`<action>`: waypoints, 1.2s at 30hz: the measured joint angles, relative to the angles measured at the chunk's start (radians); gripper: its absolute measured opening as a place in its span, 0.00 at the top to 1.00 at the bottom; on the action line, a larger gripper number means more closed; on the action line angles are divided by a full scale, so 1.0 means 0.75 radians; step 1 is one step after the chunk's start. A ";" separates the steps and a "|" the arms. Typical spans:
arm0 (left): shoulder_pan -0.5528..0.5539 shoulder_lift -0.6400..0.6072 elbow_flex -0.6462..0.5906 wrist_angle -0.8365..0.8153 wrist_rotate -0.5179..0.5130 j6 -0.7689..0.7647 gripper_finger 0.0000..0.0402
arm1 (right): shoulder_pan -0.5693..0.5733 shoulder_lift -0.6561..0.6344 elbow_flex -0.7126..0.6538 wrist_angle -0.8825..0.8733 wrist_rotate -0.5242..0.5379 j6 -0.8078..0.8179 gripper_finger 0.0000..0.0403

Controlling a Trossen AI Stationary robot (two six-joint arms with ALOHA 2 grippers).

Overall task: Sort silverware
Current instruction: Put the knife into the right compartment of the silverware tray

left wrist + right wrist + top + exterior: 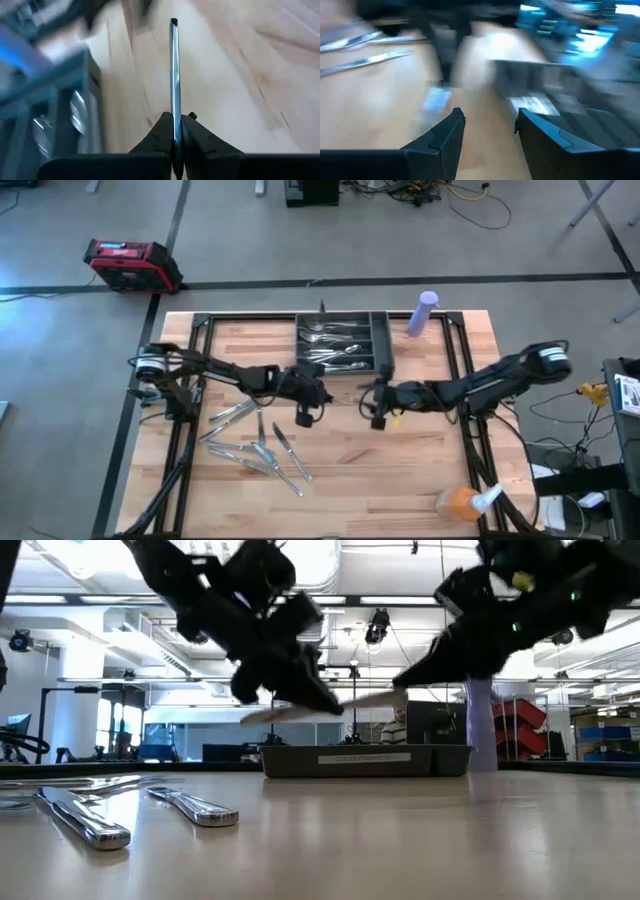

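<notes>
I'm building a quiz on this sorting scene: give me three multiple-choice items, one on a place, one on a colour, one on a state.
1. Where on the table is the tray?
A. far edge, middle
B. near left corner
C. right edge

2. What colour is the bottle beside the tray?
A. green
B. lavender
C. black

3. What is the left tool doing?
A. open and empty
B. resting in the tray
C. shut on a utensil

Answers:
1 A: the tray sits at the table's far edge, in the middle.
2 B: the bottle is lavender.
3 C: the left tool clamps a slim utensil above the table.
</notes>
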 joint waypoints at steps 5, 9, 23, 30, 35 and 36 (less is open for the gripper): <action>0.031 -0.108 0.002 0.104 0.019 0.288 1.00 | -0.077 -0.110 0.042 -0.297 0.476 0.096 0.64; 0.084 -0.126 0.001 0.081 0.023 0.505 1.00 | -0.225 -0.086 0.121 -0.554 0.495 0.345 0.73; 0.153 -0.225 -0.003 -0.073 0.037 0.802 1.00 | -0.678 0.358 0.406 -0.877 0.070 0.536 0.99; 0.307 -0.198 -0.006 -0.097 0.170 1.136 1.00 | -0.636 0.535 0.585 -0.867 -0.315 0.441 1.00; 0.390 -0.182 -0.006 -0.126 0.313 1.432 1.00 | -0.477 0.515 0.675 -0.953 -0.431 0.388 1.00; 0.400 -0.168 -0.001 -0.110 0.341 1.485 1.00 | -0.455 0.500 0.687 -1.005 -0.400 0.397 1.00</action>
